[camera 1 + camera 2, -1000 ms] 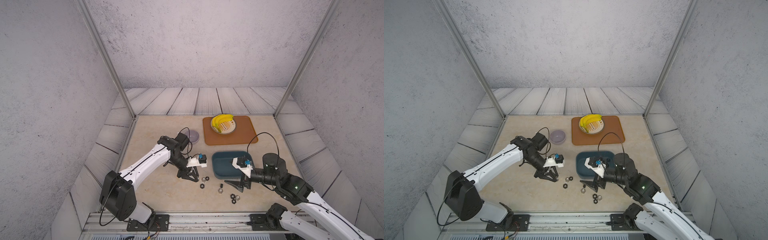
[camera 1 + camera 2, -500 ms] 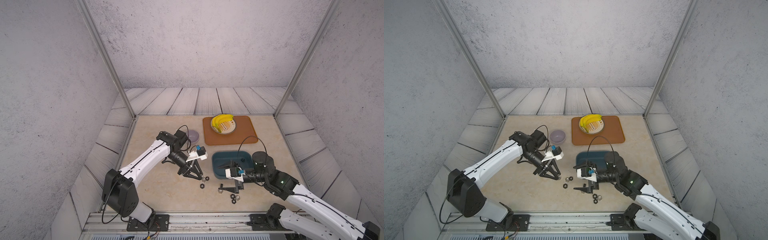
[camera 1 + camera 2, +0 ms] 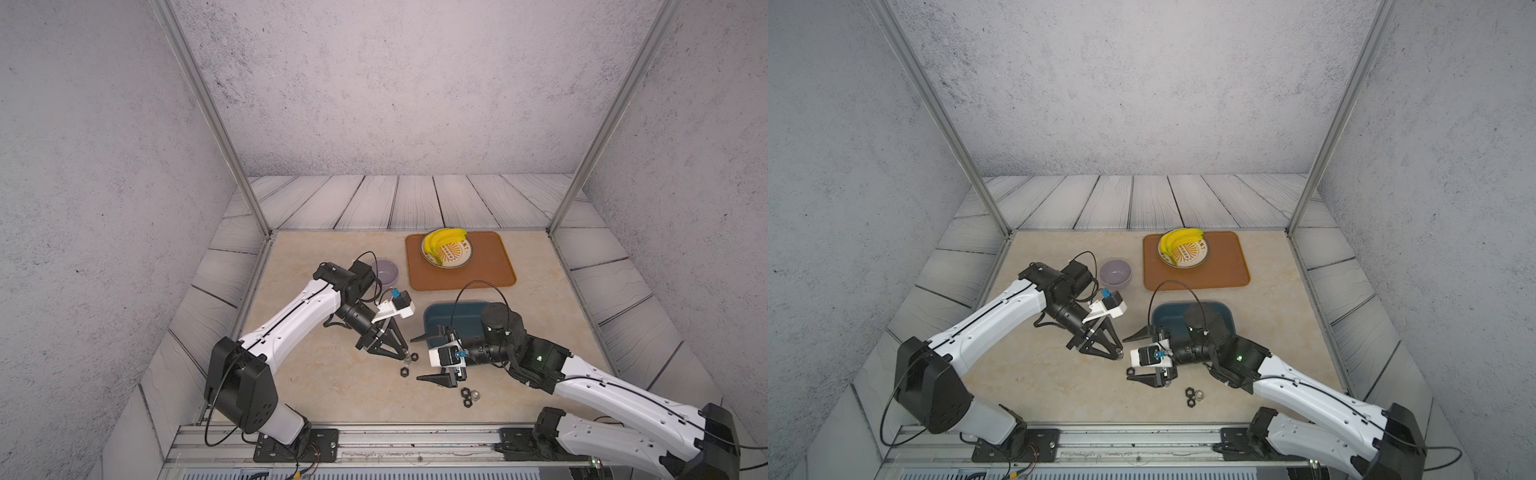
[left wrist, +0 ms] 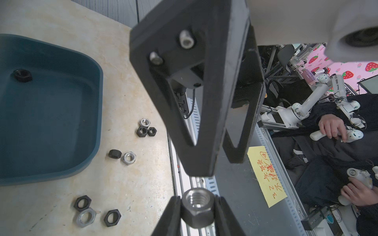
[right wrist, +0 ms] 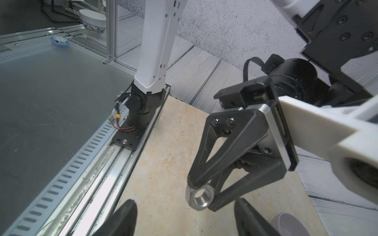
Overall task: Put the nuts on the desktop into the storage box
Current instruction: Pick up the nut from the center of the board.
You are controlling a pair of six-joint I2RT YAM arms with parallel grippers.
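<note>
My left gripper [image 3: 405, 356] is shut on a silver nut [image 4: 197, 206], held by its flat sides well above the desktop [image 3: 332, 374]. The same nut [image 5: 201, 199] shows in the right wrist view, in front of my right gripper [image 5: 185, 220]. My right gripper [image 3: 415, 360] is open, pointing at the left one, its fingers either side of that nut without touching it. The teal storage box [image 3: 453, 316] lies behind my right arm with one black nut [image 4: 22, 75] inside. Loose nuts [image 4: 122, 156] lie on the desktop beside it, with three nuts [image 3: 469, 397] near the front.
A lilac bowl [image 3: 384, 272] stands behind my left arm. At the back, an orange-brown tray [image 3: 498, 270] carries a plate of bananas [image 3: 446, 249]. More loose nuts [image 4: 92, 210] lie under the grippers. A metal rail [image 3: 374, 436] runs along the front edge.
My right gripper has swung left from beside the storage box to face the left gripper, its jaws narrowing a little. My left gripper has shifted slightly right with the nut.
</note>
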